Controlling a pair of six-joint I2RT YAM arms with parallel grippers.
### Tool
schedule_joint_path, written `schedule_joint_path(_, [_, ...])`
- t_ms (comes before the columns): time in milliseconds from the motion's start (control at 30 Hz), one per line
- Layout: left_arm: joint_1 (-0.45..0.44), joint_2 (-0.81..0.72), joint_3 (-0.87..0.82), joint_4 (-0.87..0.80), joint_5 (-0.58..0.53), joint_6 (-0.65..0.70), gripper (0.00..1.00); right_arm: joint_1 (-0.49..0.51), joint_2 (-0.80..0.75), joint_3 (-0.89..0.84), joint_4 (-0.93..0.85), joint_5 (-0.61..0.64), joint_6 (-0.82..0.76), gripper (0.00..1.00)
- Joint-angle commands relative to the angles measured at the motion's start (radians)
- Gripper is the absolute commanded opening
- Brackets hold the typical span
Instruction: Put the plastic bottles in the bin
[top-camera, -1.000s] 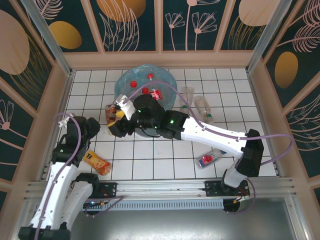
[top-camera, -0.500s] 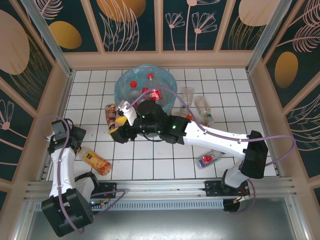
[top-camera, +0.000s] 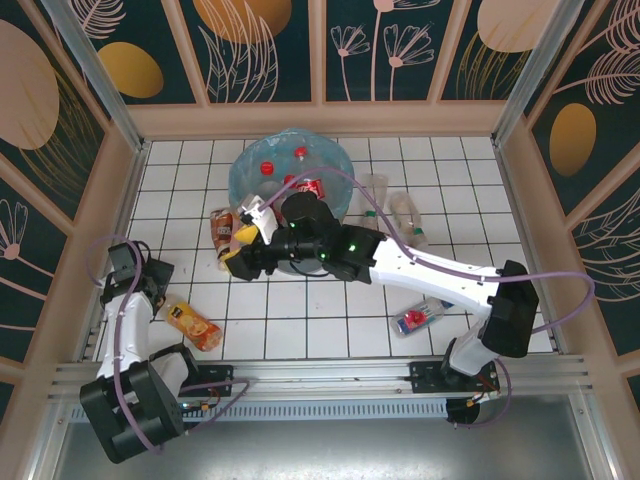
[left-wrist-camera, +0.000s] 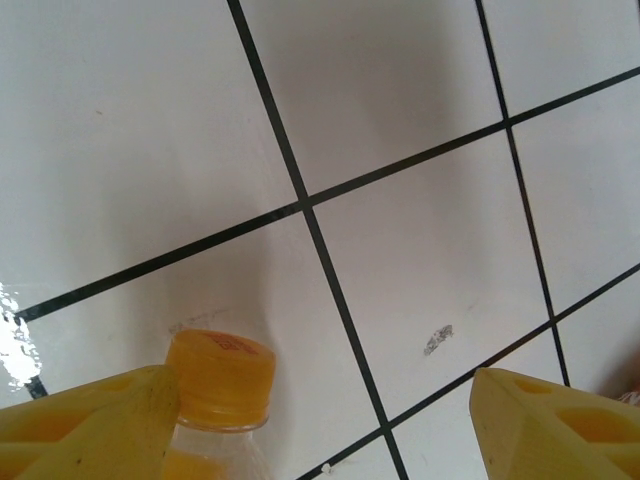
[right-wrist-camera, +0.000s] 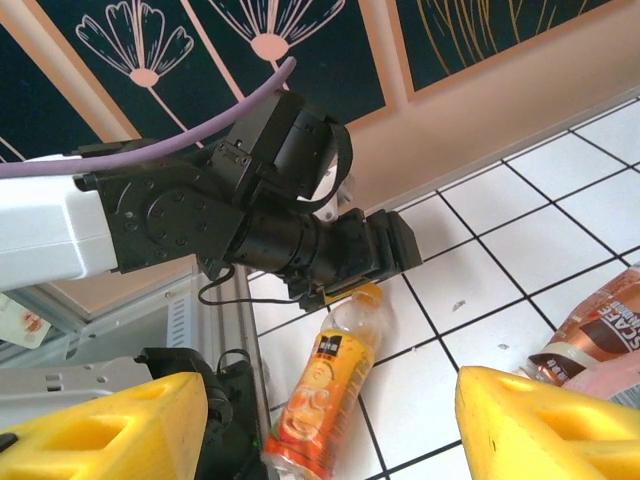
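An orange-labelled plastic bottle (top-camera: 196, 326) lies on the tiles at the near left, also seen as the orange bottle (right-wrist-camera: 325, 400) in the right wrist view. My left gripper (top-camera: 155, 277) hangs just over its cap end, open. The orange cap (left-wrist-camera: 221, 377) sits right beside the left fingertip (left-wrist-camera: 110, 415), with nothing clamped in my left gripper (left-wrist-camera: 325, 390). My right gripper (top-camera: 238, 250) stands open and empty in front of the bin (top-camera: 245, 185), beside a brown-labelled bottle (top-camera: 221, 228). Red-capped bottles (top-camera: 266, 168) lie in the blue-lined bin. My right gripper (right-wrist-camera: 330, 390) looks toward the left arm.
Two clear bottles (top-camera: 400, 210) lie to the right of the bin, and a red-labelled one (top-camera: 420, 318) near the right arm's base. The brown-labelled bottle (right-wrist-camera: 600, 320) lies close to my right finger. Wooden walls (top-camera: 110, 220) close off the tiled floor.
My left arm has moved toward the near side and lowered its gripper over the orange bottle's cap. The right gripper has stayed near the bin's front, shifting only slightly.
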Motion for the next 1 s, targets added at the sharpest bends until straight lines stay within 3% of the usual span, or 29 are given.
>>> schedule_joint_path(0, [0.007,0.030,-0.024,0.062,0.019,0.017,0.76,0.002,0.022,0.030,-0.007,-0.010,0.011,0.67])
schedule_joint_path(267, [0.007,0.107,-0.044,0.149,0.089,0.045,0.75,0.009,0.042,0.043,-0.002,0.016,0.048,0.67])
schedule_joint_path(500, [0.007,0.057,-0.087,0.150,0.142,0.055,0.77,0.019,0.076,0.059,0.003,0.023,0.063,0.67])
schedule_joint_path(967, [0.007,0.012,-0.127,0.143,0.203,0.061,0.54,0.024,0.100,0.047,0.023,0.035,0.062,0.67])
